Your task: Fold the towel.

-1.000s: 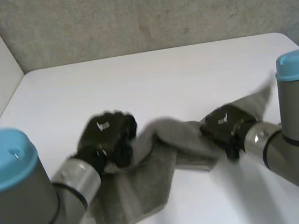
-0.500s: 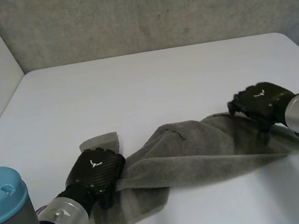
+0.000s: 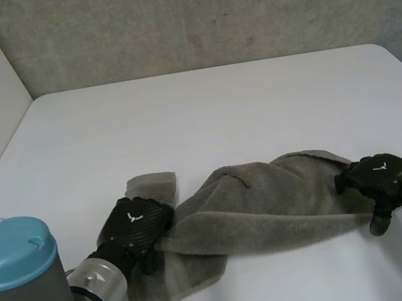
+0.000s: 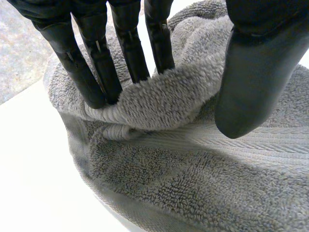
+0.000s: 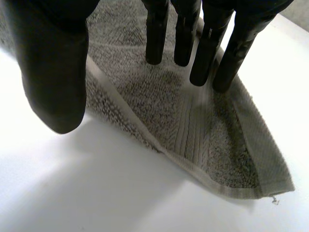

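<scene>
A grey towel (image 3: 270, 204) lies bunched in a long band across the front of the white table. My left hand (image 3: 138, 224) rests on its left part, where a flat flap spreads toward the front edge. In the left wrist view a raised fold of the towel (image 4: 164, 96) stands between the straight fingers (image 4: 96, 67) and the thumb (image 4: 256, 72), which hangs loose beside it. My right hand (image 3: 380, 175) is at the towel's right end. There its fingers (image 5: 203, 53) are straight above a flat corner of the towel (image 5: 217, 145), with the thumb (image 5: 55, 72) held apart.
The table (image 3: 218, 110) reaches back to a grey concrete wall, with a pale panel along its left side. Its right edge runs close to my right hand. My left arm's blue cap (image 3: 12, 251) stands at the front left.
Both hands have moved apart and down from a raised, close position, drawing the towel out sideways onto the table. The right hand came toward the front right. The left hand's fingers have straightened.
</scene>
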